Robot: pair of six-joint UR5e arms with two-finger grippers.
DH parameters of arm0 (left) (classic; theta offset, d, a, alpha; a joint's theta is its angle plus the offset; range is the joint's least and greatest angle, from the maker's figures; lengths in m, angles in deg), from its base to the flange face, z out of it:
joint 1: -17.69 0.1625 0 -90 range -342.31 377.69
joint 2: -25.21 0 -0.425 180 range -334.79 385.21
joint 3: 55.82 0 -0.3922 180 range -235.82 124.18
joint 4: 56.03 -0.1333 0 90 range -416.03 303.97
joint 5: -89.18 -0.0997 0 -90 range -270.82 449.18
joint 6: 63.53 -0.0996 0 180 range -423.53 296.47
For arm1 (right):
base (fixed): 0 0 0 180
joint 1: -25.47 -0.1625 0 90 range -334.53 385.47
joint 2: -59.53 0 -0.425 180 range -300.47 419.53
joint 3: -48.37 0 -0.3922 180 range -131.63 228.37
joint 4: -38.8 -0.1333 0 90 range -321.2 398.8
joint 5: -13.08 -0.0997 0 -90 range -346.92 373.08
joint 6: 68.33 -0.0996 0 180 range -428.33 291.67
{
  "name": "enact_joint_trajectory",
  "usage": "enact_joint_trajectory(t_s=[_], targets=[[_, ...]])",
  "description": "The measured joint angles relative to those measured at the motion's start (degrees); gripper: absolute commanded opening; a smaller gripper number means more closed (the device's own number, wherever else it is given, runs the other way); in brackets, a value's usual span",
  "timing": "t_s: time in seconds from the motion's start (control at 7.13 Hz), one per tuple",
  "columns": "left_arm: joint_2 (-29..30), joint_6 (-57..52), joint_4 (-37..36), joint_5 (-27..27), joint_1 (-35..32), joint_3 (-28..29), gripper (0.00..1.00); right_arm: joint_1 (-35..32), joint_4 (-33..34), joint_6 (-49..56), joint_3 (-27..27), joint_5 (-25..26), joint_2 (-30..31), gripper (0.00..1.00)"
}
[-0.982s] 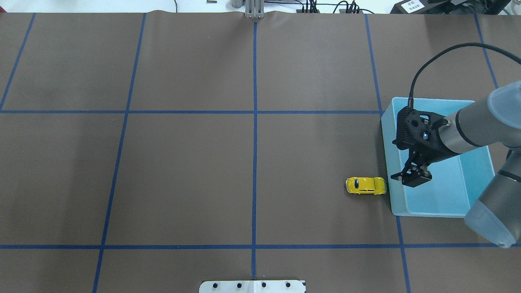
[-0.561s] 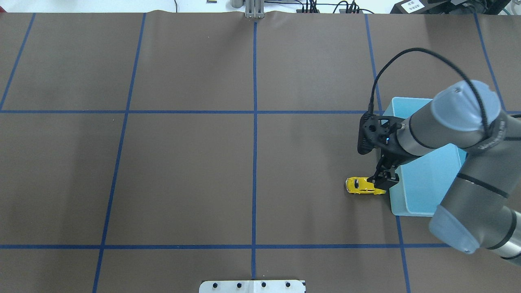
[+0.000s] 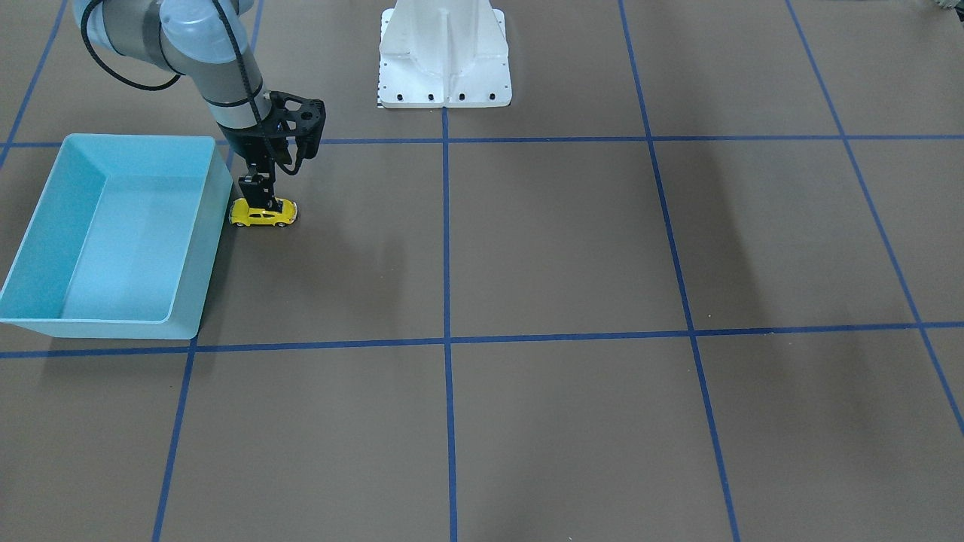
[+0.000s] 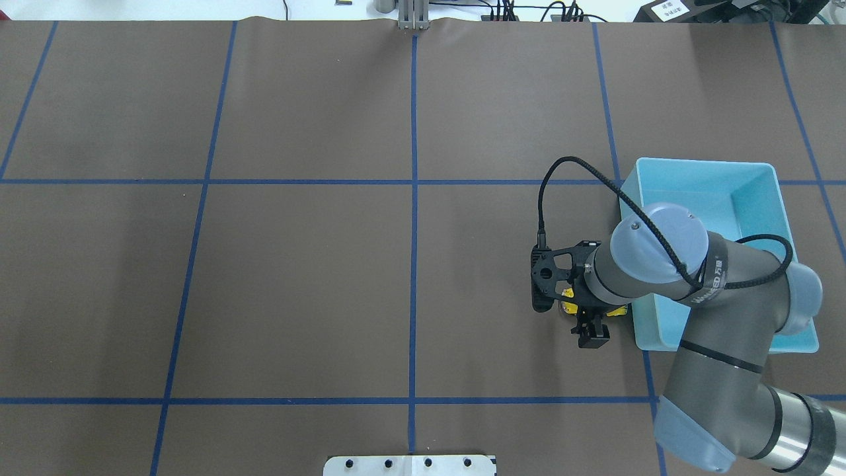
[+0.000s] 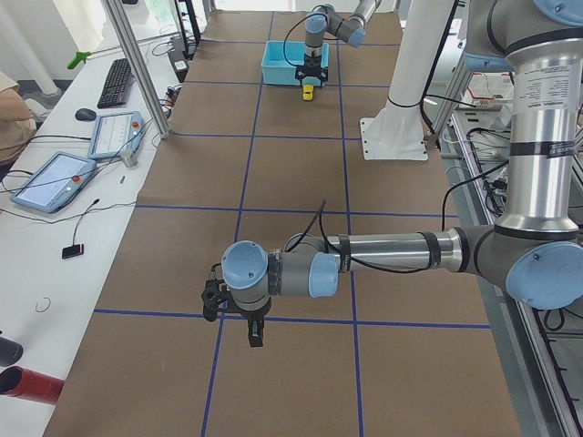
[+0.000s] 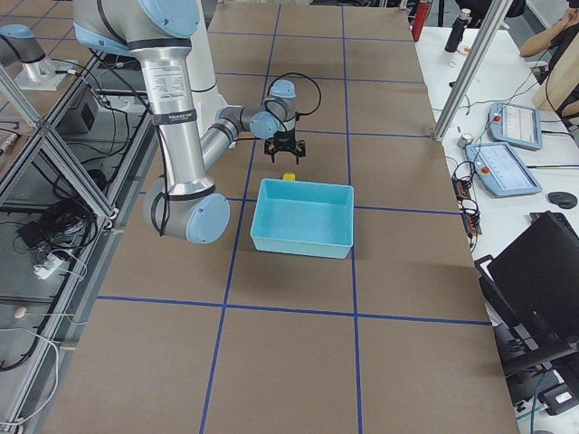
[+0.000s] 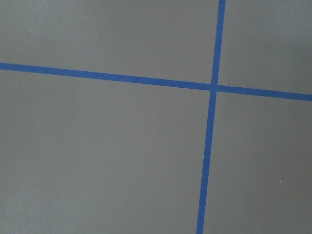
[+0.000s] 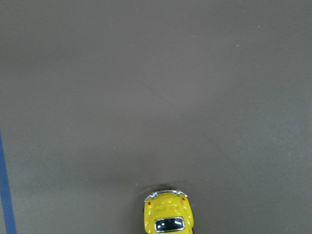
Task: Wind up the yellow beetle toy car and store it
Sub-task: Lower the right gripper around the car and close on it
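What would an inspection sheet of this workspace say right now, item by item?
Surface: brown mat with a blue tape grid, lying flat.
Job's things: yellow beetle toy car on its wheels on the mat, close beside the light blue bin but outside it; nothing seen in the bin.
Clutter: nothing seen.
Pincers: right pincer directly over the car, apparently open; left pincer high over bare mat, open or shut unclear.
Cables: black cable loops off the right wrist.
Surroundings: white pedestal; operator desk with touch pendants and keyboard.
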Motion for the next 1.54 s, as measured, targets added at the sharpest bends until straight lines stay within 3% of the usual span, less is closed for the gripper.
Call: enact_joint_trajectory(t_s=[0.42,1.54], targets=[[-0.05,-0.03,0.0,-0.05,0.0,0.06,1.0,0.22,-5.02,1.24,-3.31,1.2,1.35,1.0],[-0.09,0.13,0.0,-0.06,0.0,0.11,1.0,0.09,-10.31,1.25,-3.74,0.0,4.71,1.0]])
